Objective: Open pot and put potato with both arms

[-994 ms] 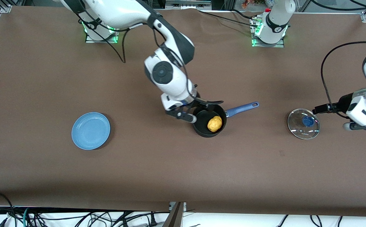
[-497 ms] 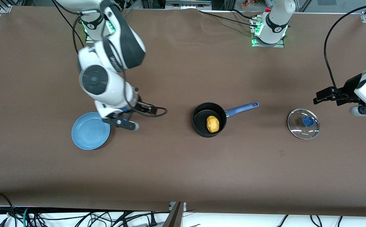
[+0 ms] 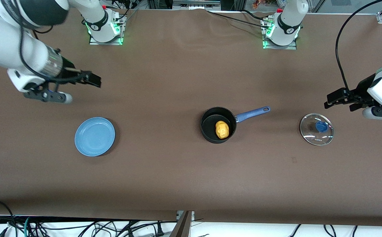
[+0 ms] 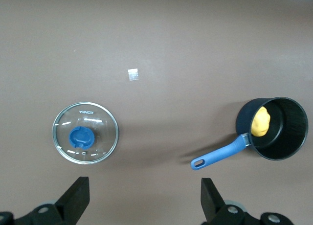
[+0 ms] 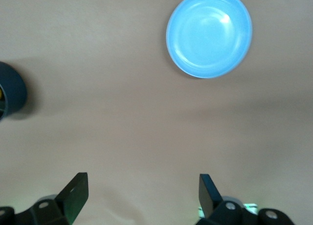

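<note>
Yellow-tan lumpy potato inside lidless black pot.

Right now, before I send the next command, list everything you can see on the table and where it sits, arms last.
pot: one, black with a blue handle, lid off, mid-table.
potato: one, yellow-tan, inside the pot.
lid: one, clear glass with a blue knob and steel rim, flat on the table toward the left arm's end, apart from the pot.
plate: one, light blue, toward the right arm's end, nothing on it.
table: one, brown cover.
left pincer: one, black, open and holding nothing, raised over bare table beside the lid.
right pincer: one, black, open and holding nothing, raised over bare table at the right arm's end, not above the plate.
</note>
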Available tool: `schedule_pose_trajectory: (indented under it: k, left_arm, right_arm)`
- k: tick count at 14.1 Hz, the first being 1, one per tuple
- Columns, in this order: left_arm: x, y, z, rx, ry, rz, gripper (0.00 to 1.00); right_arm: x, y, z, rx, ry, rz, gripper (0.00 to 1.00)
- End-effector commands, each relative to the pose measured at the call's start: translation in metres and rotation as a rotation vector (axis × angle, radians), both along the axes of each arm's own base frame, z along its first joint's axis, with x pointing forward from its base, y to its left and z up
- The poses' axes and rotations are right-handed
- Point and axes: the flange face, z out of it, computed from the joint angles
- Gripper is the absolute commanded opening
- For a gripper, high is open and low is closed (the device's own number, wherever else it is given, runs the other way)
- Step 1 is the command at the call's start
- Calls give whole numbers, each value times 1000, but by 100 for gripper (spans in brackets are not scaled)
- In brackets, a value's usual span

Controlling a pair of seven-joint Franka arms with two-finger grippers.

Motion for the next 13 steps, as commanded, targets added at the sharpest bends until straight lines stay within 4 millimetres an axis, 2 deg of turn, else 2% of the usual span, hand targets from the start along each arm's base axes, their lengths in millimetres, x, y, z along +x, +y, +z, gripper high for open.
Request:
schedule_pose_trajectory:
  k: [1, 3, 5, 6, 7, 9, 11, 13]
  left_arm:
    - [13, 22, -20, -13, 8, 14, 100]
    - [5, 28, -20, 12, 48, 6, 100]
    - [-3, 17, -16, 25, 114, -18, 100]
    - [-3, 11, -6, 90, 116, -48, 100]
    - [-4, -3, -5, 130, 125, -79, 100]
    - [-5, -7, -6, 107, 130, -78, 100]
    - [-12, -12, 4, 47, 130, 5, 100]
    - [-14, -14, 6, 54, 142, 71, 100]
  right_arm:
    - [-24, -14, 8, -24, -8, 80, 100]
    - [-29, -34, 14, -15, -14, 97, 100]
    - [-30, -50, 19, -23, -24, 124, 100]
    - [-30, -59, 22, -22, -27, 133, 100]
    - [-29, -65, 21, -21, -27, 142, 100]
    - [-26, -77, 19, -24, -34, 163, 100]
    - [-25, -87, 16, -44, -36, 170, 100]
    - [-23, -91, 18, -44, -45, 193, 100]
